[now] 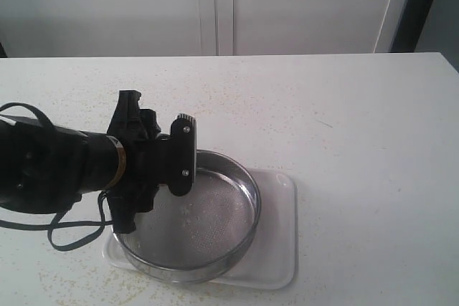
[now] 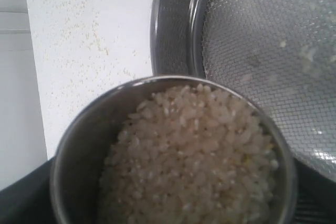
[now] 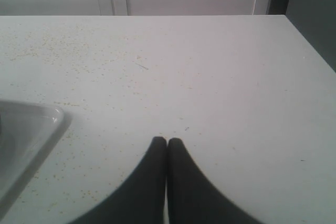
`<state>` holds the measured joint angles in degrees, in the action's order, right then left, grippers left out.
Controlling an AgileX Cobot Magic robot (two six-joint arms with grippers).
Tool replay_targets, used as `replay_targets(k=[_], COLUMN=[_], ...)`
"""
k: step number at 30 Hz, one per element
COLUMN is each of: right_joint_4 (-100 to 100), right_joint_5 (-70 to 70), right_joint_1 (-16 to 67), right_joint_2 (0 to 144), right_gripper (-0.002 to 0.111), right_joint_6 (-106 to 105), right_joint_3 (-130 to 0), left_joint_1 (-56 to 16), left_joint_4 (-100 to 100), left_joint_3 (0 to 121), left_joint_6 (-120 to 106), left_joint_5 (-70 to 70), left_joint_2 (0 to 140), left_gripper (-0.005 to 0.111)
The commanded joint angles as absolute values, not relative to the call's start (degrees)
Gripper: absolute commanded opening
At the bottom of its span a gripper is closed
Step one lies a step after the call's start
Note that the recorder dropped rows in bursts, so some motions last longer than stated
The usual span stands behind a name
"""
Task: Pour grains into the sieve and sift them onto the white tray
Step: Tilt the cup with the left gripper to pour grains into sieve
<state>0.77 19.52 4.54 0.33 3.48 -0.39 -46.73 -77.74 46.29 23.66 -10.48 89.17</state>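
Observation:
My left gripper (image 1: 161, 166) hangs over the left rim of the sieve (image 1: 204, 223), shut on a small steel cup (image 2: 79, 145). The cup is brimful of beige-white grains (image 2: 194, 156) and hidden behind the gripper in the exterior view. In the left wrist view the cup's far lip sits just over the rim of the sieve (image 2: 262, 51), whose grey mesh carries only a few stray grains. The sieve rests on the white tray (image 1: 280, 249). My right gripper (image 3: 167, 141) is shut and empty above bare table, with a corner of the white tray (image 3: 26, 129) off to its side.
Fine yellow granules are scattered over the white tabletop (image 1: 323, 127), thickest left of and behind the sieve. A black cable (image 1: 72, 231) loops from the left arm near the tray's left end. The table's back edge meets a white wall.

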Motion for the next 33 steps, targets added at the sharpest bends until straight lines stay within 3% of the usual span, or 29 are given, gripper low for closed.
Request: replay_targets(k=[1, 33], right_joint_4=[0.4, 0.4], right_joint_5=[19.2, 19.2], right_joint_1=[4.7, 4.7], right_joint_2=[0.0, 0.0], right_gripper=[0.0, 0.0], right_joint_6=[3.8, 3.8], right_joint_3=[0.0, 0.0], left_joint_1=[-47.1, -48.8], left_joint_4=[-78.4, -78.5], left_joint_3=[46.8, 46.8], left_joint_6=[23.2, 17.8], left_joint_5=[-13.8, -14.7], left_joint_2=[88.8, 88.8], left_gripper=[0.0, 0.0])
